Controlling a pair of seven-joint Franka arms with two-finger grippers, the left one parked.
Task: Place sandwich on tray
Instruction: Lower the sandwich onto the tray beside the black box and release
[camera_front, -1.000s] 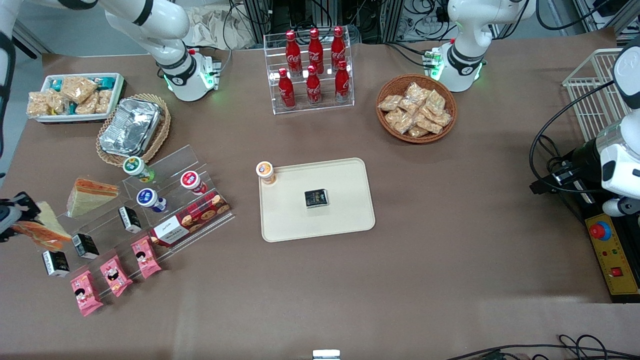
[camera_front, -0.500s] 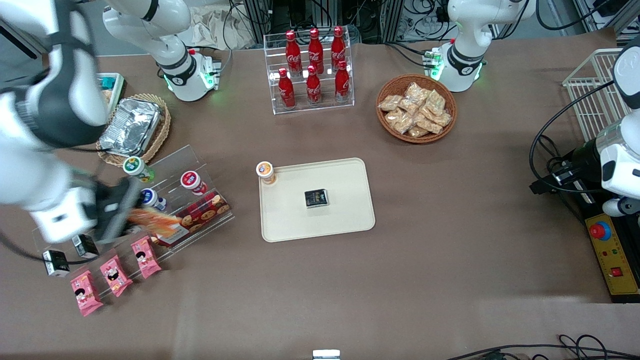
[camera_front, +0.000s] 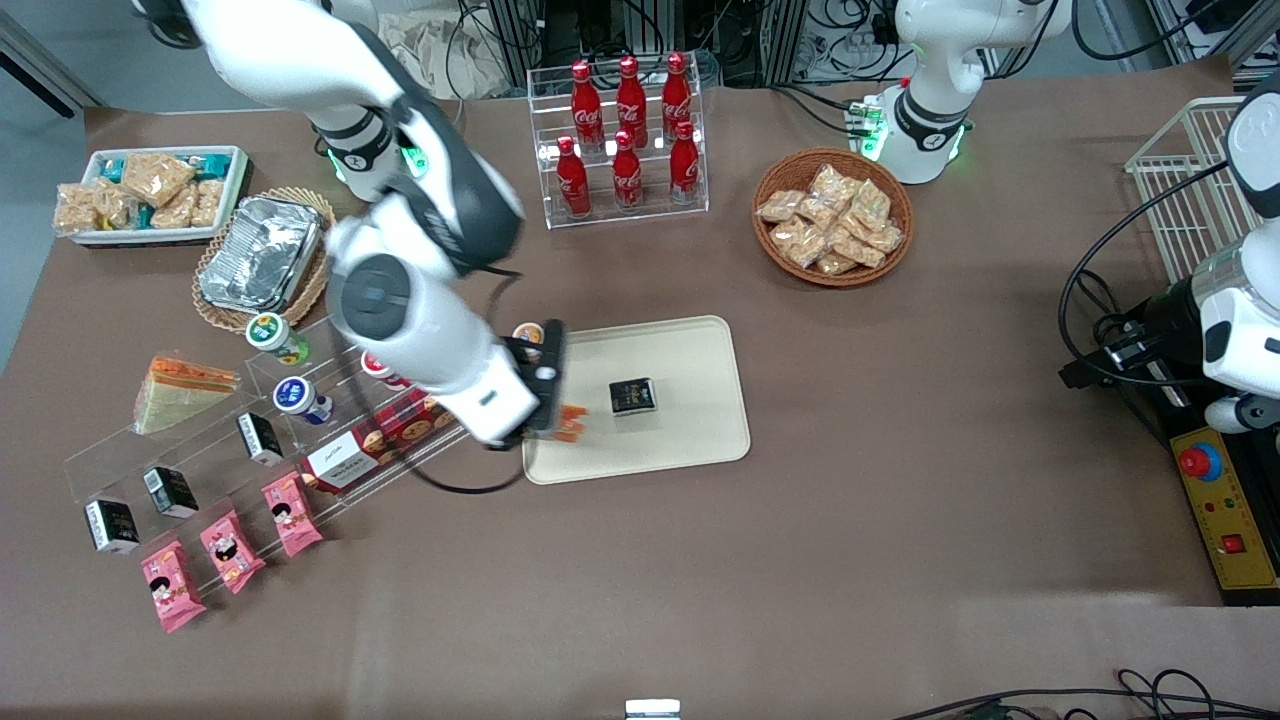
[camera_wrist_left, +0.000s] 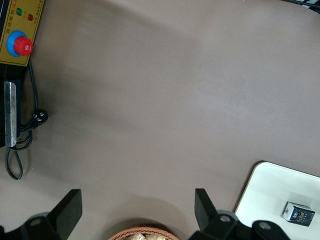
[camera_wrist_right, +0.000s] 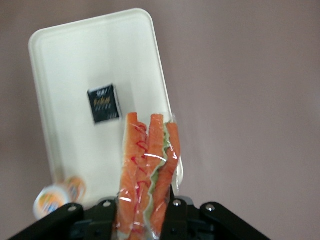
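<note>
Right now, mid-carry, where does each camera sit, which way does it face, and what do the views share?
Front view: high above the table, looking down; shows the right arm, its gripper over the tray, shut on the sandwich.
Right wrist view: on the working arm, looking down past its jaws at the sandwich, tray and small black box.
Left wrist view: on the parked arm, looking down at bare table, its own fingers showing.
All three show the tray and black box.
</note>
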